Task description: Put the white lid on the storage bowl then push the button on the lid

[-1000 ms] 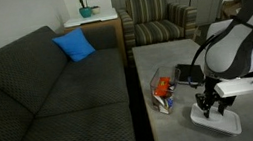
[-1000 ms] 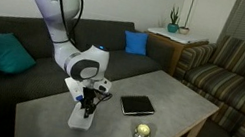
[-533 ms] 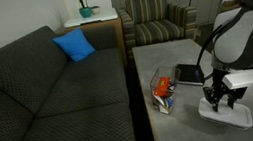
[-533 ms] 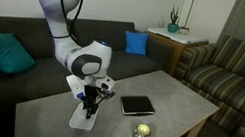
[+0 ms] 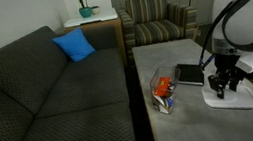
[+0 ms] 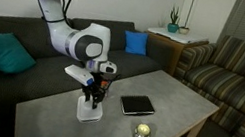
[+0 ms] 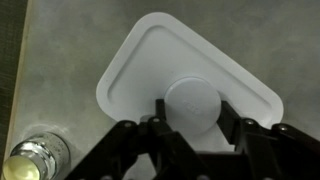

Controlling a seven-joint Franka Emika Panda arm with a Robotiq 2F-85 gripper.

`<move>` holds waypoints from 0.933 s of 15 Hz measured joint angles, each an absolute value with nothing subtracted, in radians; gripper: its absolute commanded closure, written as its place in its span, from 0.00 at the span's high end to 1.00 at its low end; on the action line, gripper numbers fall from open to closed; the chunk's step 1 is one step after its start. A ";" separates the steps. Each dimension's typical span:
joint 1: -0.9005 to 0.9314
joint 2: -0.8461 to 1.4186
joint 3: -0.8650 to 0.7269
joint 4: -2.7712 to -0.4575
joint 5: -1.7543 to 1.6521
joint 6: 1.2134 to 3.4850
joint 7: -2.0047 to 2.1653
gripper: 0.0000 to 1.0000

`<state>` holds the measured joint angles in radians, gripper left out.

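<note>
The white lid (image 7: 140, 70) is a flat rounded-square piece low over the grey table; it shows in both exterior views (image 5: 240, 98) (image 6: 90, 113). My gripper (image 7: 192, 118) is shut on the lid, its two fingers clamping the round raised button (image 7: 190, 95) from both sides. The gripper also shows in both exterior views (image 5: 222, 86) (image 6: 92, 98). The storage bowl (image 5: 162, 88), clear with orange, red and blue contents, stands at the table edge nearest the sofa, apart from the lid. In the other exterior view the bowl is hidden.
A black flat book (image 5: 190, 74) (image 6: 137, 105) lies on the table (image 6: 174, 93) between bowl and lid. A small round silvery tin (image 6: 142, 133) (image 7: 35, 160) stands near the lid. A dark sofa (image 5: 50, 102) runs along the table; a striped armchair (image 5: 159, 20) stands beyond.
The gripper has moved up with the lid in its fingers. Bowl, book and tin have not moved.
</note>
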<state>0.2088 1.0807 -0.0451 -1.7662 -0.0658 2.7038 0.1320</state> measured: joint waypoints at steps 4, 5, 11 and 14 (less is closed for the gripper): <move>0.213 1.033 -0.045 -1.816 -0.113 2.704 0.071 0.54; 0.213 1.030 -0.045 -1.820 -0.113 2.704 0.067 0.54; 0.215 1.037 -0.044 -1.821 -0.113 2.705 0.073 0.29; 0.239 1.046 -0.074 -1.813 -0.143 2.720 0.074 0.29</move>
